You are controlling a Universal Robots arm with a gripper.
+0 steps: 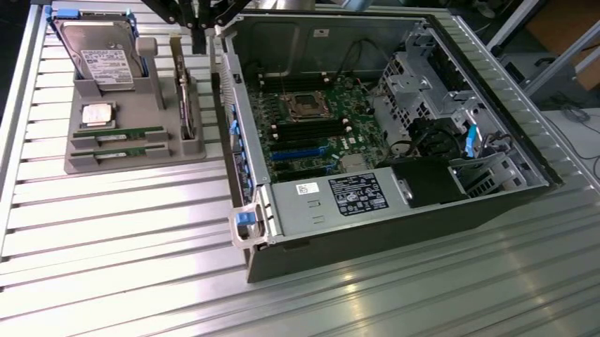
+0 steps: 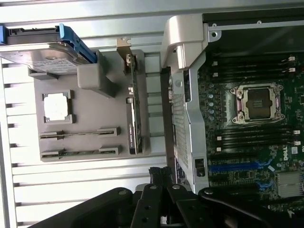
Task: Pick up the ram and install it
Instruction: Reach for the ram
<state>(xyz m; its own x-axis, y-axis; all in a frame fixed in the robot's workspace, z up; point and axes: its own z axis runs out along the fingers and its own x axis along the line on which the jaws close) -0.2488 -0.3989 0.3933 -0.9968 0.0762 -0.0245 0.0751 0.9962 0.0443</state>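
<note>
Two ram sticks lie on edge in the slots of a grey holder tray at the exterior view's left: one ram stick and a second just in front of it. In the wrist view they are the upper ram and the lower ram. My gripper hangs high above the gap between the tray and the open computer case. Its black fingertips are pressed together, shut on nothing. Black memory slots flank the CPU socket on the motherboard.
The tray also holds a hard drive in a blue frame, a square silver CPU and an upright card with a metal bracket. The case wall stands between tray and motherboard. A power supply fills the case's near end.
</note>
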